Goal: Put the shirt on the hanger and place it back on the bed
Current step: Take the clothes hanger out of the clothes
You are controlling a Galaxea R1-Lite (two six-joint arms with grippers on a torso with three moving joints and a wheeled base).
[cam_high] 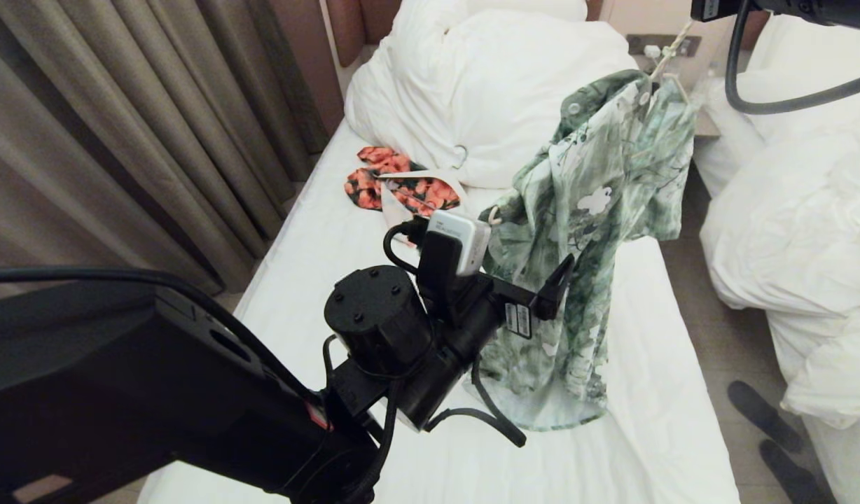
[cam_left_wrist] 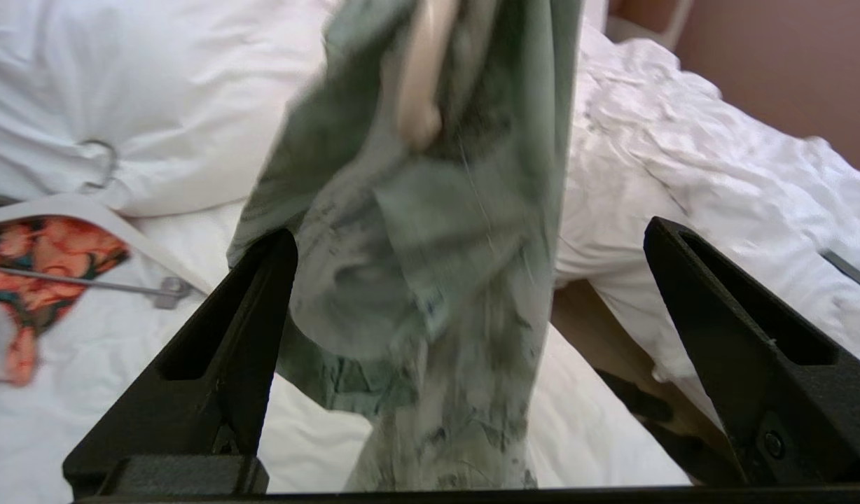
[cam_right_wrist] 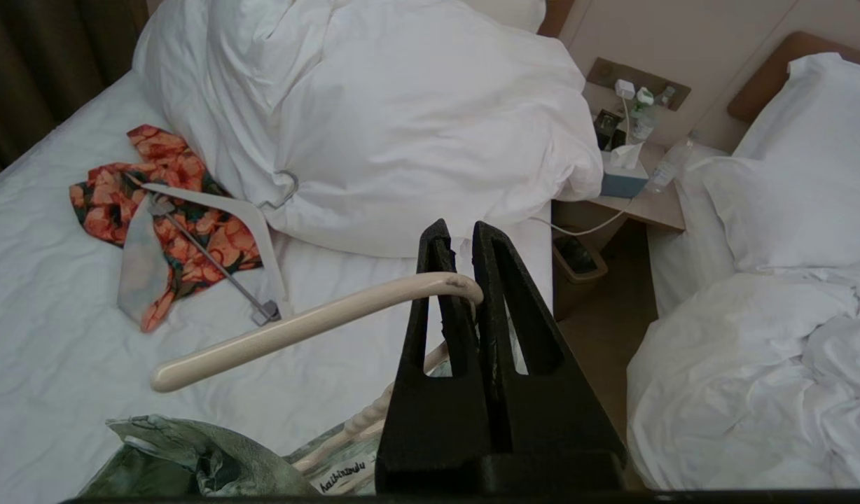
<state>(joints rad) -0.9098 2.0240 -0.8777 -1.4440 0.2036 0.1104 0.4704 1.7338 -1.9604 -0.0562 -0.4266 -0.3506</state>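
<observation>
The green-and-white shirt (cam_high: 598, 210) hangs on the cream hanger (cam_high: 667, 52) above the bed (cam_high: 318, 280), its hem resting on the sheet. My right gripper (cam_right_wrist: 461, 234) is shut on the hanger's curved hook (cam_right_wrist: 297, 329), high at the right, with the shirt's collar (cam_right_wrist: 192, 455) below it. My left gripper (cam_high: 557, 283) is open beside the shirt's lower half. In the left wrist view the shirt (cam_left_wrist: 437, 245) hangs between the spread fingers (cam_left_wrist: 241, 329) of the left gripper (cam_left_wrist: 472, 238), and one hanger end (cam_left_wrist: 419, 77) pokes out of the cloth.
A big white duvet (cam_high: 486, 91) is heaped at the bed's head. An orange-and-black garment (cam_high: 395, 185) with a flat white hanger (cam_right_wrist: 213, 203) lies beside it. Curtains (cam_high: 122, 140) on the left, a second bed (cam_high: 787, 231) on the right, slippers (cam_high: 766, 413) on the floor between, a nightstand (cam_right_wrist: 640, 203) beyond.
</observation>
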